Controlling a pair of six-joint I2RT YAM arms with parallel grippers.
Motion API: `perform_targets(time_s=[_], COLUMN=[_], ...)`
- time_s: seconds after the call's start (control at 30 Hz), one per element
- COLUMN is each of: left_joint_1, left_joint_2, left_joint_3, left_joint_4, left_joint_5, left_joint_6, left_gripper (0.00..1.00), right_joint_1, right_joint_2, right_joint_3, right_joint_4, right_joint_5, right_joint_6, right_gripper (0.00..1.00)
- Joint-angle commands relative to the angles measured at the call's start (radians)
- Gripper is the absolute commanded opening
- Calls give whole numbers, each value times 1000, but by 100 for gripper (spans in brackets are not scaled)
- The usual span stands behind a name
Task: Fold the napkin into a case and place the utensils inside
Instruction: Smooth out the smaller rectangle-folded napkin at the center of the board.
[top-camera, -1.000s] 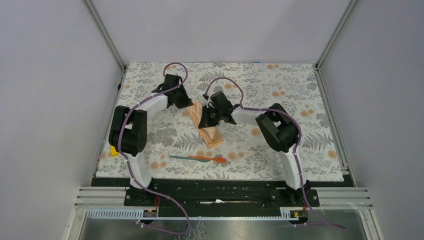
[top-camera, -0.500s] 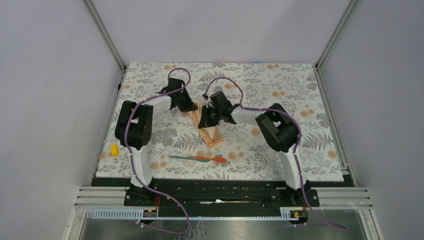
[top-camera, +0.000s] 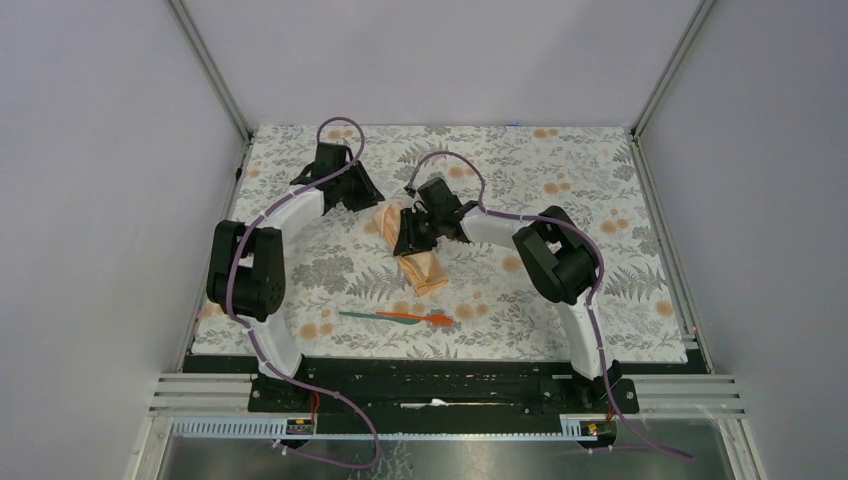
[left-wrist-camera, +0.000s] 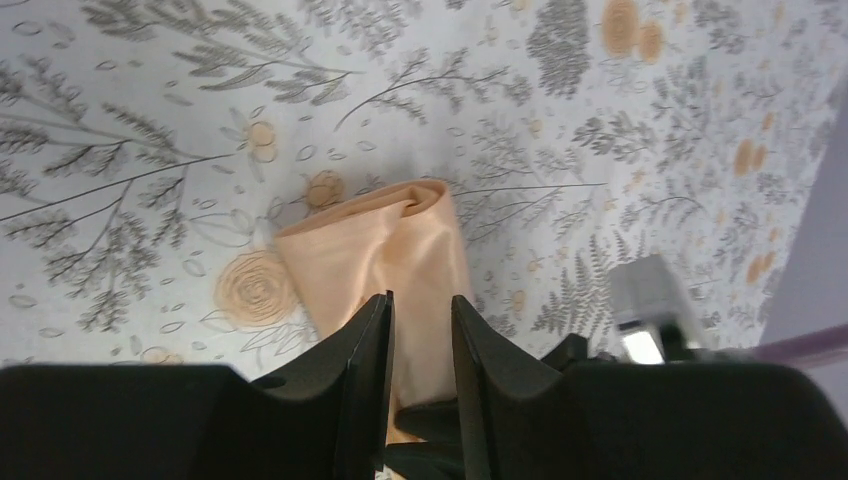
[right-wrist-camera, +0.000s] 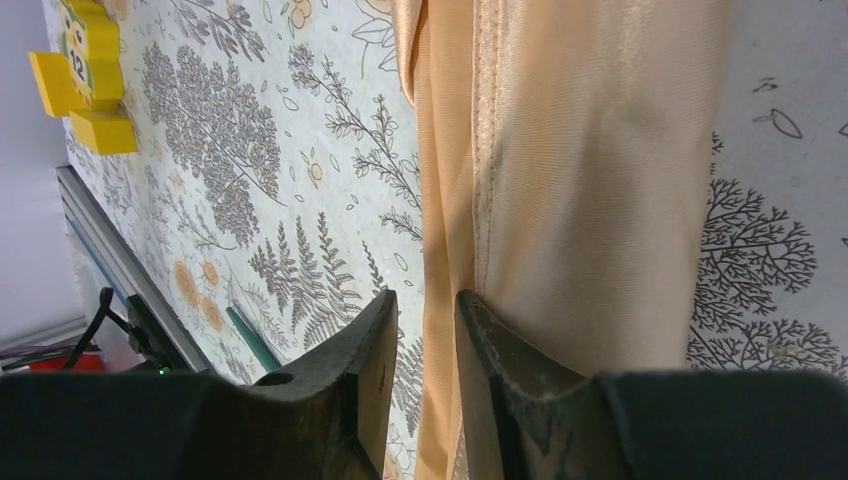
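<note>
The peach-orange napkin lies on the tablecloth folded into a narrow, layered case, slanting from far left to near right. My left gripper hovers just beyond its far end; in the left wrist view the gripper is open, the napkin showing through the gap. My right gripper sits low over the napkin's middle, open, one finger resting on the cloth beside its folded edge. The utensils, one teal-green and one orange-red, lie side by side, overlapping, near the front, untouched.
A grey floral tablecloth covers the table. A yellow block lies at the left, seen only in the right wrist view. The teal utensil's tip shows there too. Metal rails run along the near edge; walls close in on three sides.
Both grippers have opened off the napkin. The left arm drew back up and to the left, its elbow now covering the yellow block. The right arm barely moved.
</note>
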Motion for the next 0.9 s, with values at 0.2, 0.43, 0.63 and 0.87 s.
perform_targets(time_s=[0.2,0.43,0.63,0.87], left_joint_1=[-8,-5,27,31], left_joint_2=[53,86,79,100], left_joint_3=[71,95,19,-32], left_joint_4=[-121,-148,-64,-2], left_joint_5=[-82,-108,-70,-93], left_joint_6=[70,67,-4,-40], left_gripper=[36,31,26,22], right_joint_1=[-54,-72,-73,-73], right_joint_2=[31,150,210,247], right_joint_3=[206,318,377,406], right_joint_4=[-50,-50,-54,-59], right_joint_5=[22,22,33,39], right_joint_6=[102,131,123,112], right_gripper=[20,5,0,0])
